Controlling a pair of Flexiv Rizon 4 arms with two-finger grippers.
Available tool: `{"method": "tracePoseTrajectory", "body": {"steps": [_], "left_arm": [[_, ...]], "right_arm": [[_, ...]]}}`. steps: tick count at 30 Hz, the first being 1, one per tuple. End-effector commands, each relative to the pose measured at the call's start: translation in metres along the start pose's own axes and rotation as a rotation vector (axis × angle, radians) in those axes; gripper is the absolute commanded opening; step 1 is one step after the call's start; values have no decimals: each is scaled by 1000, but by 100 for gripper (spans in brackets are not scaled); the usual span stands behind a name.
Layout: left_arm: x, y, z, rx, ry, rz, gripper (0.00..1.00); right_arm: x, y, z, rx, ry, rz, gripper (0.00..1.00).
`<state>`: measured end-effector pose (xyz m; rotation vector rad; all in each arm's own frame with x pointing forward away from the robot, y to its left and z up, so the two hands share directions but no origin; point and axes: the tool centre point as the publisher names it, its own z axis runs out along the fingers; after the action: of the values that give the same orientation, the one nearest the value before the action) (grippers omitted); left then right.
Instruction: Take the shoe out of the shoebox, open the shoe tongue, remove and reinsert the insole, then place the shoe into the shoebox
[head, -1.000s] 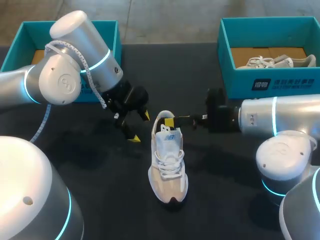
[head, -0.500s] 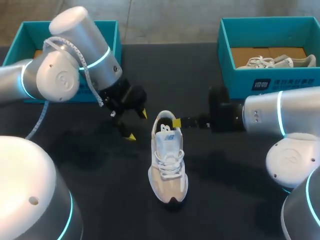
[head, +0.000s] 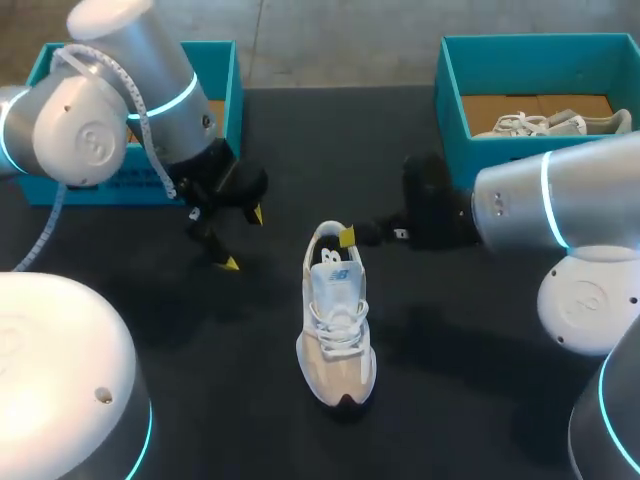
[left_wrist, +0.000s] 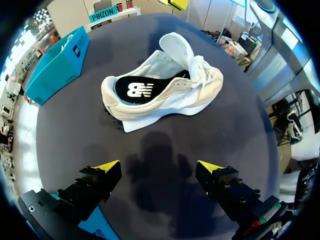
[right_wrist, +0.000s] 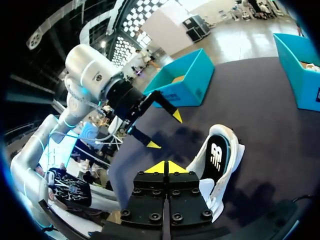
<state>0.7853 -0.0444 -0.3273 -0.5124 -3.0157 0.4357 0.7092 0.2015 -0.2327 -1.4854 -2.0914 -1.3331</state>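
Shoe (head: 337, 330) stands mid-desk (head: 450, 400), outside the shoeboxes, its tongue (left_wrist: 176, 50) folded back, apparently to expose the seated insole (left_wrist: 137, 90). Left end effector (head: 244, 239) hangs spread beside the heel; right end effector (head: 347, 237), tips pressed together and empty, hovers well above the collar.

Two teal shoeboxes (head: 228, 75) (head: 470, 160), two white shoes (head: 338, 330) (head: 545, 124), one loose and one boxed, and two yellow-tipped end effectors (head: 243, 240) (head: 347, 237)

Head camera looks down from above; wrist cameras, seemingly low, face the shoe (head: 338, 320) from opposite sides.
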Motion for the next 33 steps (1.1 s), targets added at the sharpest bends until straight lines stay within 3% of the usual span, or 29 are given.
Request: {"method": "tracePoseTrajectory", "body": {"steps": [1,12,15,19,22,33], "left_arm": [[4,-1,-10,-8,-3,0,100],[4,-1,-10,-8,-3,0,100],[-4,4,-12,27,23,32,100],[-5,17,-22,132,81,178,100],[-6,28,-29,142,91,234,100],[0,59,-57,75,82,348,100]], "right_arm": [[5,-1,7,-8,-281,2,0],[5,3,14,8,-263,-4,0],[3,7,28,42,-263,0,0],[1,8,41,72,-245,15,0],[1,8,48,92,-254,20,0],[6,5,68,128,-423,21,0]]}}
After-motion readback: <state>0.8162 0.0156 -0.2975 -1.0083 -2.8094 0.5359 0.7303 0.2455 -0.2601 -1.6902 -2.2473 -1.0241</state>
